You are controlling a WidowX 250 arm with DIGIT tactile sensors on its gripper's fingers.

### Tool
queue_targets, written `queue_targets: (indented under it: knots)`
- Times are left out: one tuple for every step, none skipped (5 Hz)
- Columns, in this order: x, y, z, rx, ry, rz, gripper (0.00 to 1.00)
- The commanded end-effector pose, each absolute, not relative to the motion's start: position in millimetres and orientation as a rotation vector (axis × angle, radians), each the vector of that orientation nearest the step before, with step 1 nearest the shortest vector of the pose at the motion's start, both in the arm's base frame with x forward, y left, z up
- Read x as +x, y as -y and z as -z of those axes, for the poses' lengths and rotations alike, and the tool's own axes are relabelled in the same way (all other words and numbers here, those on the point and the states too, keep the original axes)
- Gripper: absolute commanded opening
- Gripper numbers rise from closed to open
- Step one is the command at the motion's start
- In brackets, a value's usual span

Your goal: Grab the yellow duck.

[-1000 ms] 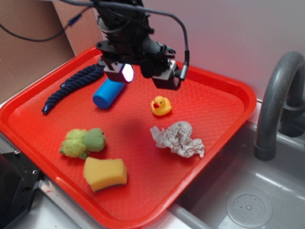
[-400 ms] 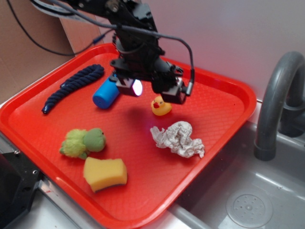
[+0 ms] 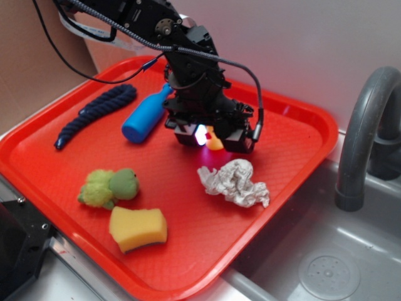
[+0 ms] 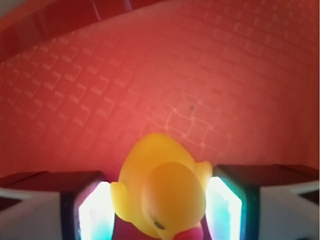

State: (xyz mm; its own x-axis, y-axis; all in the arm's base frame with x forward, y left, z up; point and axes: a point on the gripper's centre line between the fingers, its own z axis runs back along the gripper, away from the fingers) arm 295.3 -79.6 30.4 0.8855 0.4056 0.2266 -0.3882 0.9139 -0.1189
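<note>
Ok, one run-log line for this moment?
phase: closing in | gripper: open, fingers either side of yellow duck | duck: on red tray, not lifted

Glossy yellow duck (image 4: 160,192), textured plastic tray (image 4: 200,75)

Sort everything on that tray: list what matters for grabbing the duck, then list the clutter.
For the job:
- small glossy yellow rubber duck
- black robot gripper, fingers either side of the duck

Just lying about:
- rectangular yellow sponge
- fuzzy green-yellow plush toy
- crumpled grey cloth
- blue plastic bottle
- dark blue twisted rope
- red plastic tray holding it all
</note>
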Motion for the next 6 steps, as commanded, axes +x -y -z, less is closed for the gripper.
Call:
queue_targets:
  knots:
    - [288, 58, -96, 0.013, 0.21, -0.397, 0.0]
    - [278, 50, -147, 0.1, 0.122, -0.322, 0.0]
    - [269, 44, -183, 0.096, 0.12, -0.266, 0.0]
    - [258, 30, -224, 0.084, 0.178, -0.203, 0.0]
    - [252, 26, -238, 0.064, 0.221, -0.192, 0.0]
    - [248, 26, -241, 0.044, 0.24, -0.18, 0.0]
